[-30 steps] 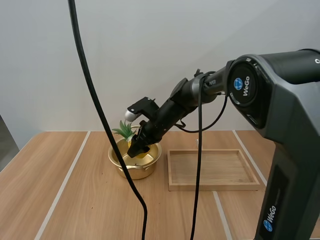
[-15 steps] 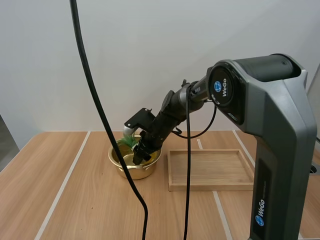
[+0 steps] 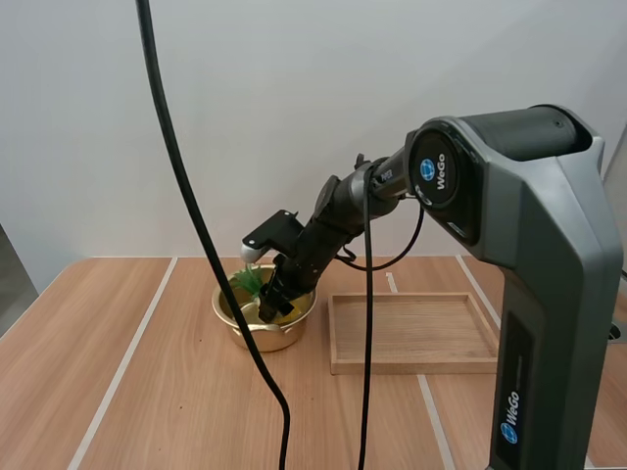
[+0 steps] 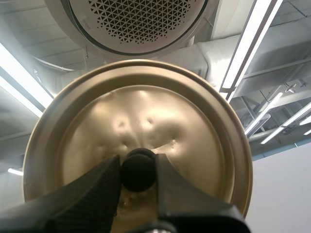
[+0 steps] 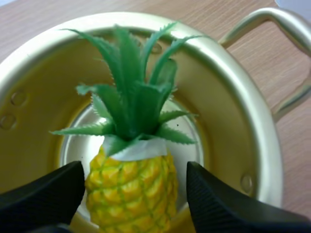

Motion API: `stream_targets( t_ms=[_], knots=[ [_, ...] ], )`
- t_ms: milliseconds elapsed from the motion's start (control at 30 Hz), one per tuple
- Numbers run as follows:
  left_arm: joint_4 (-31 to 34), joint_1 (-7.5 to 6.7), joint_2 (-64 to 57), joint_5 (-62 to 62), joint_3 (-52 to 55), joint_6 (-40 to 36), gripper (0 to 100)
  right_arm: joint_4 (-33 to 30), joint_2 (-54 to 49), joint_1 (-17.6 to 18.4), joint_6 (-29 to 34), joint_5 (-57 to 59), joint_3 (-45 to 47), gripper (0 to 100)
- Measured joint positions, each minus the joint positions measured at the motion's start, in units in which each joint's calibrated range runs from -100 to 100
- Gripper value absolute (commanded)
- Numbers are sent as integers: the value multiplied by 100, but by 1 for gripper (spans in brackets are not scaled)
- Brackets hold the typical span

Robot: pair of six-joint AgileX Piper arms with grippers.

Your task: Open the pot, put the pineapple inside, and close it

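A gold pot (image 3: 279, 333) stands open on the table, left of centre. My right gripper (image 3: 268, 309) reaches down into it. Inside the pot (image 5: 243, 121) a yellow pineapple (image 5: 131, 189) with green leaves rests on the bottom. My right gripper (image 5: 135, 170) is open, one finger on each side of the fruit and a small gap at one side. The pineapple's leaves (image 3: 249, 281) poke over the rim. The gold lid (image 4: 146, 121) hangs raised, with my left gripper (image 4: 138, 167) shut on its black knob (image 4: 138, 170).
A wooden tray (image 3: 411, 364) with nothing in it lies right of the pot. Bare tabletop (image 3: 118, 372) stretches to the left and front of the pot.
My right gripper came down with the pineapple from above the rim into the pot. In the last half second it barely moved.
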Motion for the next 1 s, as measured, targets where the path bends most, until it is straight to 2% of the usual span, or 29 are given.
stream_targets(
  t_ms=[167, 433, 600, 833, 1000],
  knots=[
    [0, 0, 0, 18, 0, 0, 0, -101, -547, -7, 22, -205, 0, 100],
    [0, 0, 0, 368, 0, 0, 0, -101, -2115, -193, 425, -1054, 0, 100],
    [0, 0, 0, 1336, 0, 0, 0, -101, -3149, -530, 769, -1517, 0, 100],
    [67, 0, 0, 2801, 259, 0, 0, -189, -4259, -1112, 1015, -1597, 0, 100],
    [450, 0, 0, 3896, 554, -109, 0, -276, -4804, -1477, 1063, -1458, 0, 100]
  ],
)
